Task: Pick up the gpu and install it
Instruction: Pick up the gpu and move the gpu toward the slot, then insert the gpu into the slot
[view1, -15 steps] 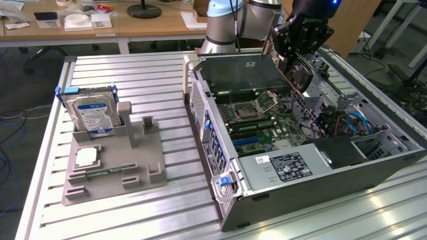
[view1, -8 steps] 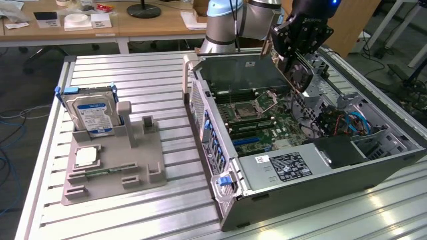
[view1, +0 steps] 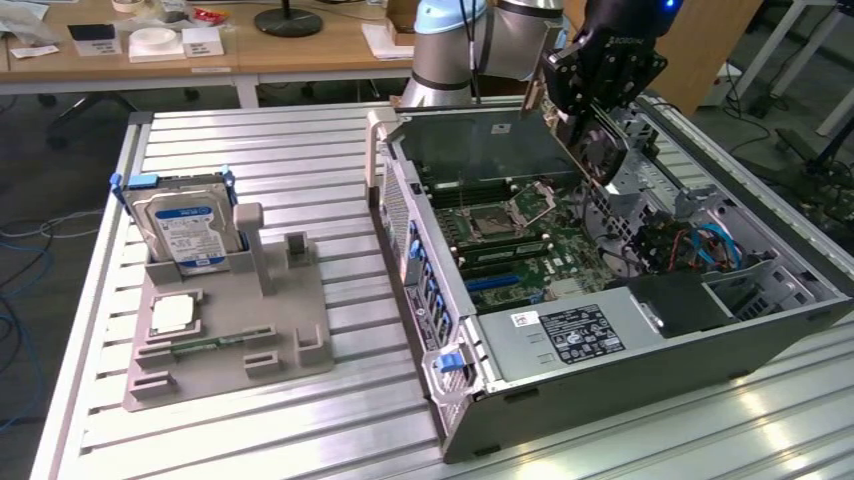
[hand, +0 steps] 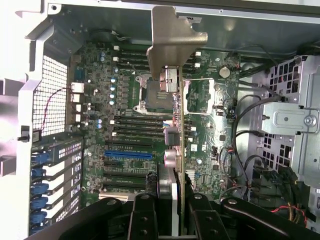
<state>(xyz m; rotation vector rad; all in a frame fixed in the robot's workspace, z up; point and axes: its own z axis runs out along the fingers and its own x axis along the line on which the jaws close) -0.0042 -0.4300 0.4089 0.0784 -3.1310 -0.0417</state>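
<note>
My gripper is shut on the gpu, which shows edge-on as a narrow strip ending in its metal bracket. The card hangs above the green motherboard of the open computer case, apart from the board and roughly over the empty processor socket. The blue expansion slot lies off to one side of the card. In the exterior view the gripper holds the gpu over the far end of the case, near its rear wall.
On the slatted table, a grey fixture at the exterior view's left carries a blue-labelled hard drive and a square processor chip. Inside the case are a power supply, a drive cage and loose cables.
</note>
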